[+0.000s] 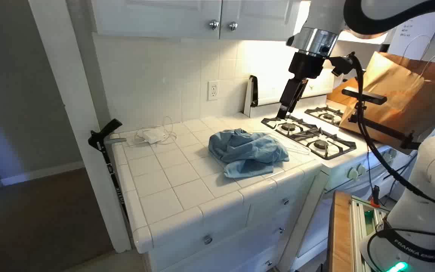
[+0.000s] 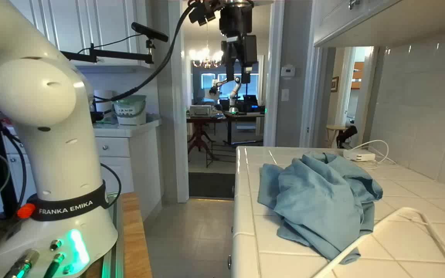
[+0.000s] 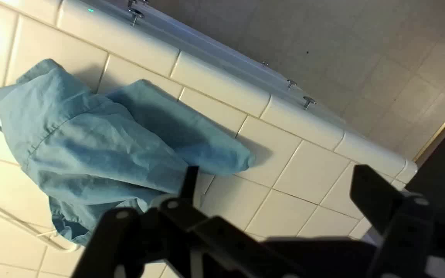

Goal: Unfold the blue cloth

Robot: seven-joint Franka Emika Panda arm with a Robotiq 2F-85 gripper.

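The blue cloth (image 1: 247, 149) lies crumpled in a heap on the white tiled counter (image 1: 157, 194), close to its front edge. In an exterior view the heap (image 2: 319, 200) has a flap toward the counter edge. In the wrist view the cloth (image 3: 91, 146) fills the left side, with a folded strip sticking out toward the middle. My gripper (image 1: 282, 115) is raised above the counter and apart from the cloth; it also shows high up in an exterior view (image 2: 238, 80). In the wrist view the fingers (image 3: 276, 172) are wide apart with nothing between them.
A thin white hanger-like rod (image 2: 365, 235) lies partly against or under the cloth. A white adapter with a cord (image 1: 153, 135) sits near the back wall. A gas stove with black grates (image 1: 321, 144) adjoins the counter. A brown paper bag (image 1: 402, 98) stands behind. Upper cabinets (image 1: 157, 19) overhang.
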